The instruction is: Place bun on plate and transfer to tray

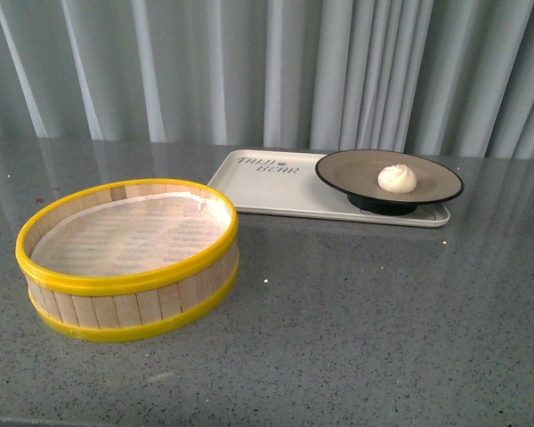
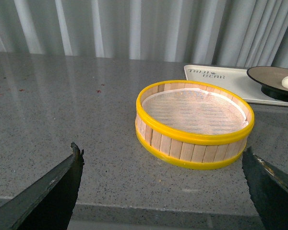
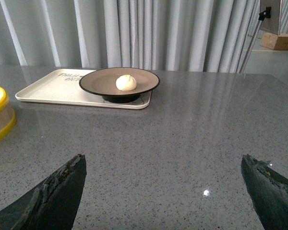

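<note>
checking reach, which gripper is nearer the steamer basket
Left. The left gripper is open with the steamer basket just ahead of it. The right gripper faces the tray, the basket off at its view's edge.

steamer basket [image 1: 129, 258] left, open counter [image 1: 383, 311] right

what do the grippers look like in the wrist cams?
Only the fingertips show. Left gripper: two black, wedge-shaped fingers tapering to points, edges slightly chipped. Right gripper: same dark tapered fingers, surface rough and worn. No cables, markings or arm links visible; the front view shows neither arm.
</note>
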